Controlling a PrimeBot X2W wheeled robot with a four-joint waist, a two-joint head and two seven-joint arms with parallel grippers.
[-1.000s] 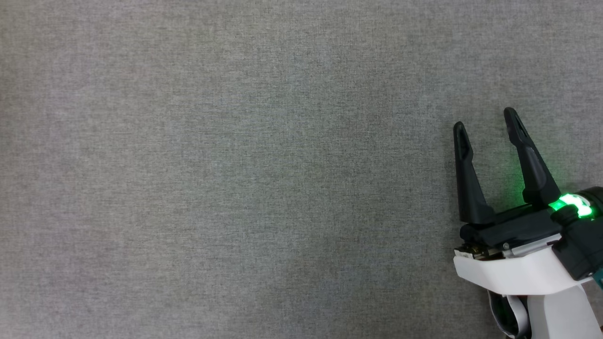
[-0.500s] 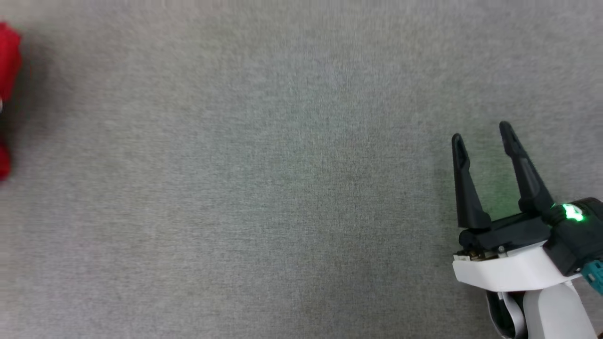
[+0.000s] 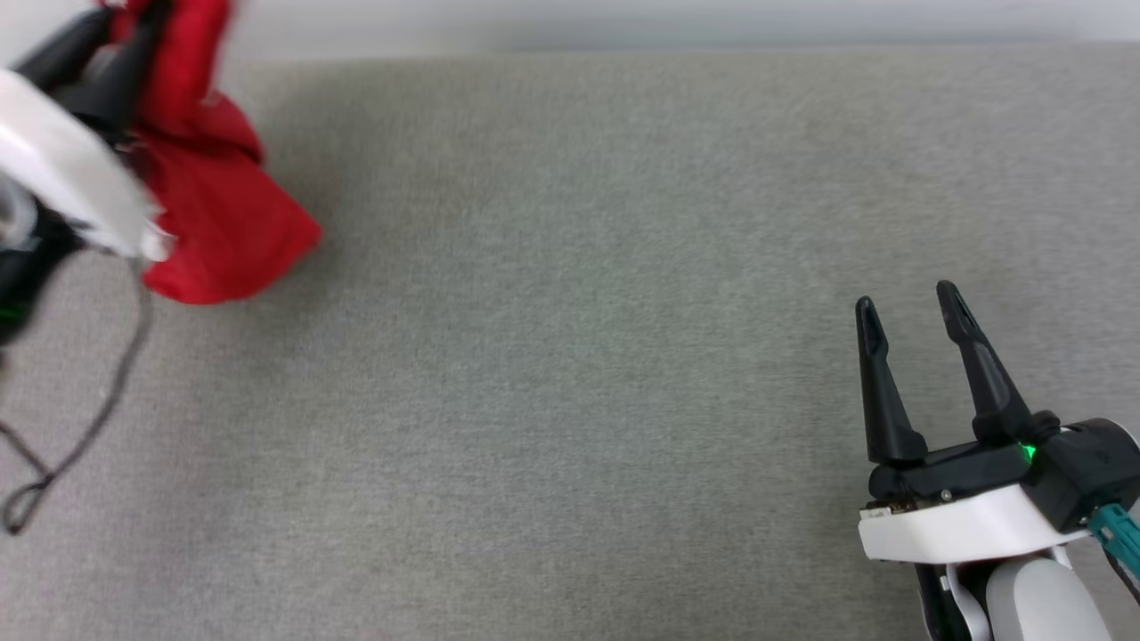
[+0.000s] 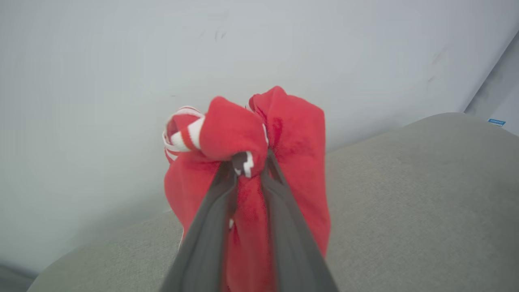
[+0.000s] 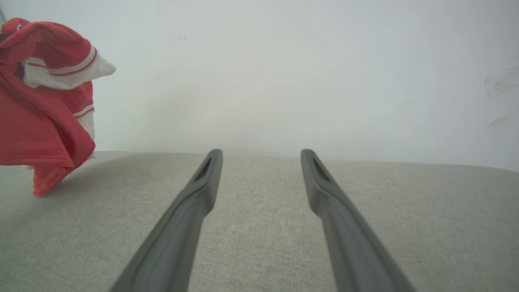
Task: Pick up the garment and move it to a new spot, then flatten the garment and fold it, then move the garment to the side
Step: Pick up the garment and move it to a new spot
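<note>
Pinching the bunched red garment (image 4: pixel 296 134) between its narrowed fingers, the left gripper (image 4: pixel 248 166) holds it hanging over the grey worktop's (image 3: pixel 570 356) far left; the right gripper (image 3: pixel 904 298) stands wide and empty.

We read this as a robotics lab / test cell, tho can't confirm. Evidence: work surface (image 3: pixel 570 356) is a flat pad covered in plain grey woven fabric w/ a rounded far edge, bare pale wall (image 5: pixel 284 73) behind it w/ a few dark scuff marks (image 4: pixel 219 34). Loose dark cable (image 3: pixel 116 392) trails over the pad on our left side. Small blue label (image 4: pixel 496 121) sits on a pale panel past the pad's corner in left wrist view. Right gripper (image 3: pixel 905 298) w/ green status LED (image 3: pixel 1029 452) hangs over the pad, fingers spread; white arm shell (image 3: pixel 962 530) + exposed teal connector (image 3: pixel 1113 525) = lab hw, imo.
</note>
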